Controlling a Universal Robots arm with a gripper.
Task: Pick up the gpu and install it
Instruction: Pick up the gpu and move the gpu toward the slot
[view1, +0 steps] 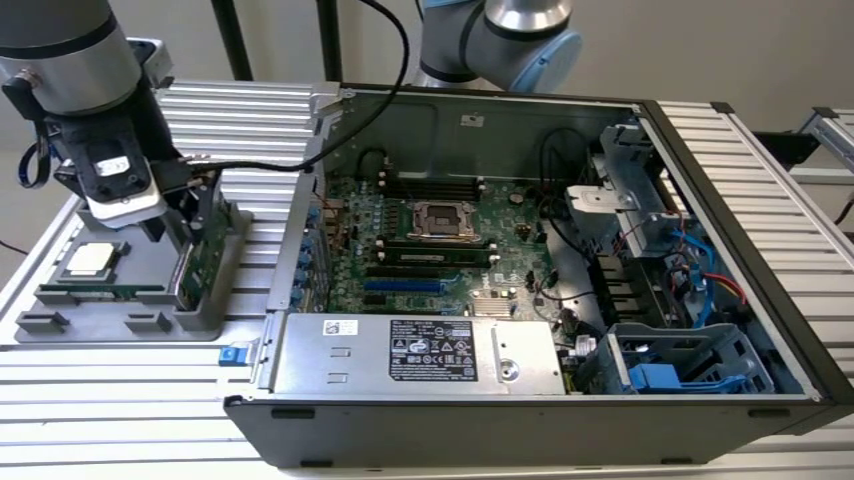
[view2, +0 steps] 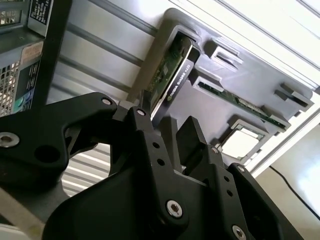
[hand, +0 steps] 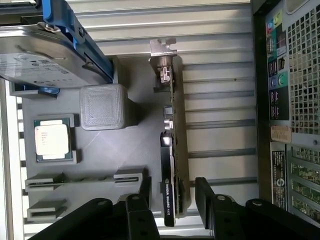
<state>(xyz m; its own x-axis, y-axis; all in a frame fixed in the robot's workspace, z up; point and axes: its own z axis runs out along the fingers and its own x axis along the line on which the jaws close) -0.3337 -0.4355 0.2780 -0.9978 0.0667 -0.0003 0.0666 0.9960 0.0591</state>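
The gpu (hand: 173, 145) stands on its edge in a slot of the grey holder tray (hand: 135, 150), silver end bracket (hand: 164, 50) at the far end. In the exterior view the gpu (view1: 198, 262) is at the left, outside the open computer case (view1: 534, 420). My gripper (hand: 174, 197) is open, with one black finger (hand: 144, 197) on each side of the card's near end and a gap showing on both sides. The second wrist view shows the gpu (view2: 172, 75) just beyond my gripper (view2: 167, 122). My gripper (view1: 187, 215) hangs right over the card.
A silver CPU chip (hand: 51, 140), a grey hard drive with blue rails (hand: 40, 55) and a memory stick (view2: 245, 105) sit in the same tray. The case wall (view1: 296, 250) rises close beside the tray. Inside lie the motherboard (view1: 441, 240) and blue slots (view1: 400, 285).
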